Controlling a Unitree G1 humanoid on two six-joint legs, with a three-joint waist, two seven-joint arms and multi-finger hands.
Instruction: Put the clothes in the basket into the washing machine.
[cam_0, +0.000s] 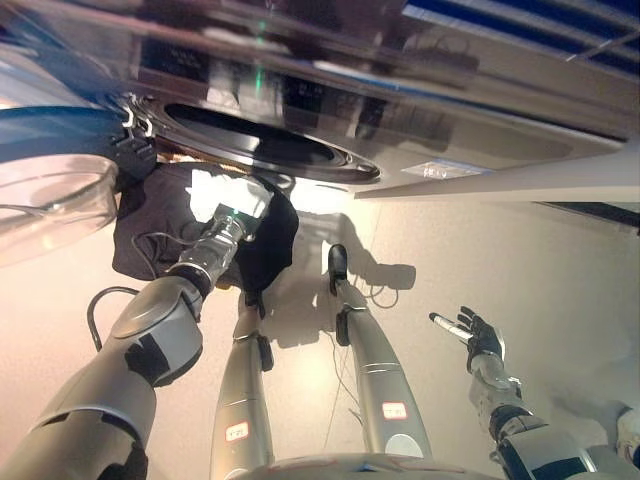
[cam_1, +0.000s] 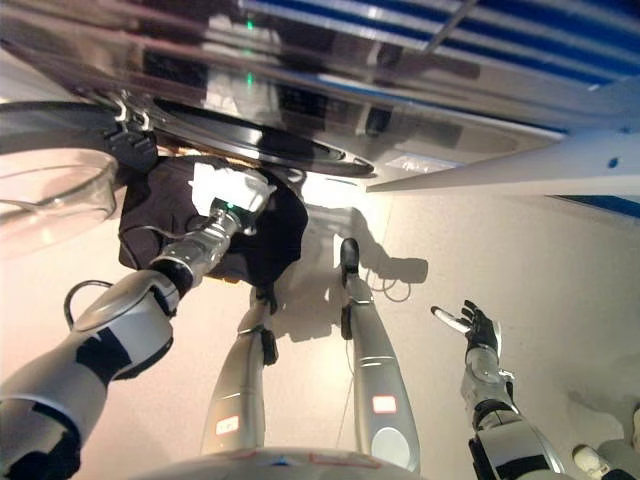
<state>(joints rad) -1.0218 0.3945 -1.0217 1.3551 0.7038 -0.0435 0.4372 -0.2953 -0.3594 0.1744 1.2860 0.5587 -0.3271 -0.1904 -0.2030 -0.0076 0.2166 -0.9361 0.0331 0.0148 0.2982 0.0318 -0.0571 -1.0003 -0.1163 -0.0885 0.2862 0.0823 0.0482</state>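
Note:
A dark garment hangs bunched just below the washing machine's round drum opening. My left arm reaches up from the lower left over it. My left hand is over the cloth near the rim of the opening, its back to me, so its fingers are hidden. The cloth droops on both sides of the wrist. My right hand hovers low on the right over the floor, far from the machine, fingers spread and holding nothing. The basket's brown rim shows under the cloth.
The machine's glass door stands swung open at the far left, close beside the garment. The machine's glossy front fills the top of the view. Pale floor lies to the right.

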